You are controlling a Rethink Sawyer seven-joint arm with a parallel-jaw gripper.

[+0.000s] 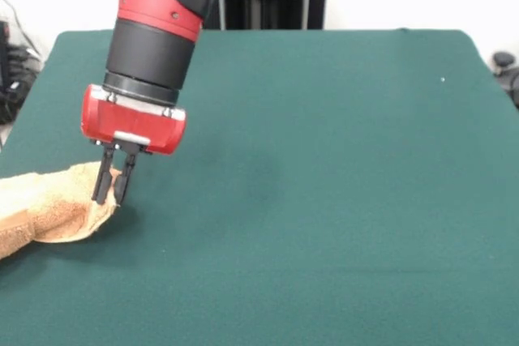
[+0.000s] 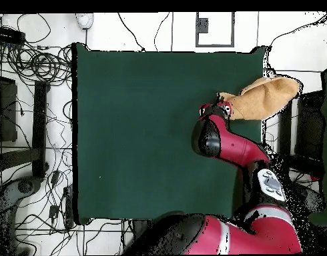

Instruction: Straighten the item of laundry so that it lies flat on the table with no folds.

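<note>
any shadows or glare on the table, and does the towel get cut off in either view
Front view: soft even light, no glare on the table; a faint shadow lies under the towel, below the gripper, and the towel runs off the picture's left edge. Overhead view: no clear shadow or glare; the towel shows whole, hanging past the table's right edge.

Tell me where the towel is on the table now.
In the front view the towel lies bunched at the left edge of the table, partly hanging past it, with the gripper on its inner corner.
</note>
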